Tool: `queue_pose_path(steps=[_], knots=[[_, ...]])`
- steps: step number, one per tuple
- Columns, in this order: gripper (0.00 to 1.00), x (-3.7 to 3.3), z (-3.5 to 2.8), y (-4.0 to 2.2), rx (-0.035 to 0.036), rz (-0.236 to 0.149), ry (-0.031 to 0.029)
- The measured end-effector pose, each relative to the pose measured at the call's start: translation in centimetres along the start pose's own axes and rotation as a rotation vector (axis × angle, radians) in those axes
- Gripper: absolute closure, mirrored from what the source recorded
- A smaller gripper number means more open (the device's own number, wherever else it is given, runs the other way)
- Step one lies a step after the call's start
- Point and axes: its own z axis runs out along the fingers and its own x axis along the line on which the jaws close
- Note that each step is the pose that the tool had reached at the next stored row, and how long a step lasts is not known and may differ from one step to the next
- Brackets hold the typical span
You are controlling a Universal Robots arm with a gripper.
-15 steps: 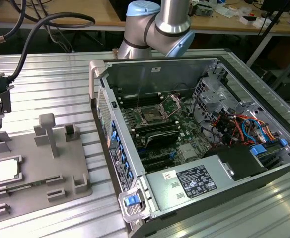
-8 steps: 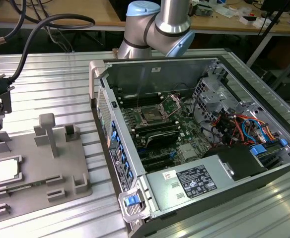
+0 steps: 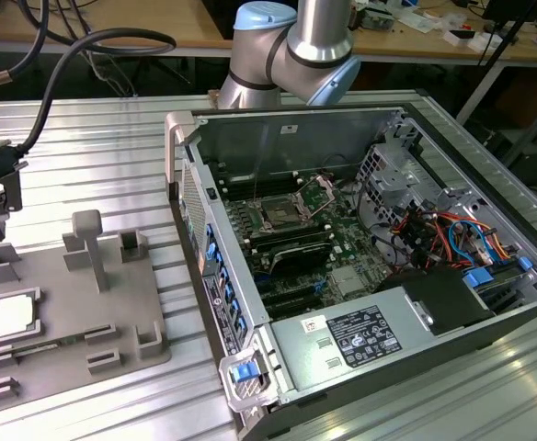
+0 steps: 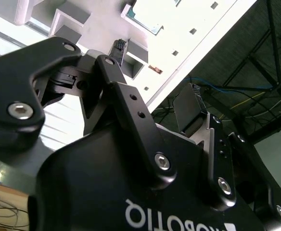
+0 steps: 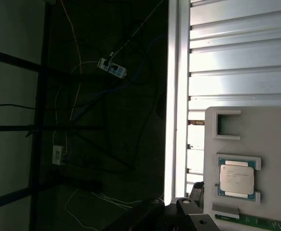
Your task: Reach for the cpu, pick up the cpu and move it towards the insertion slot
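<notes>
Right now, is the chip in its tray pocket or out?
In. The chip lies flat in its pocket on the grey tray; the gripper is apart from it, not touching.

A white brand mark [image 4: 169, 216] sits inverted on the claw [image 4: 90, 60]; the power supply label [image 3: 362, 333] is unreadable.

The small flat square cpu [image 3: 14, 315], silvery-white metallic top with a thin darker rim, lay flat and top up in a recess of the grey plastic tray [image 3: 66, 294], near the tray's edge at the exterior view's left. The square metal-framed insertion slot [image 3: 280, 216], dark-centred, sat on the green circuit board [image 3: 347, 241], well apart from the cpu.
</notes>
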Motion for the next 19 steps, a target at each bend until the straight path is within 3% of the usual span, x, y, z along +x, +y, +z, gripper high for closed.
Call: queue_pose_path(steps=[19], knots=[[0.32, -0.01, 0.46, -0.02, 0.0001, 0.0, 0.0003]])
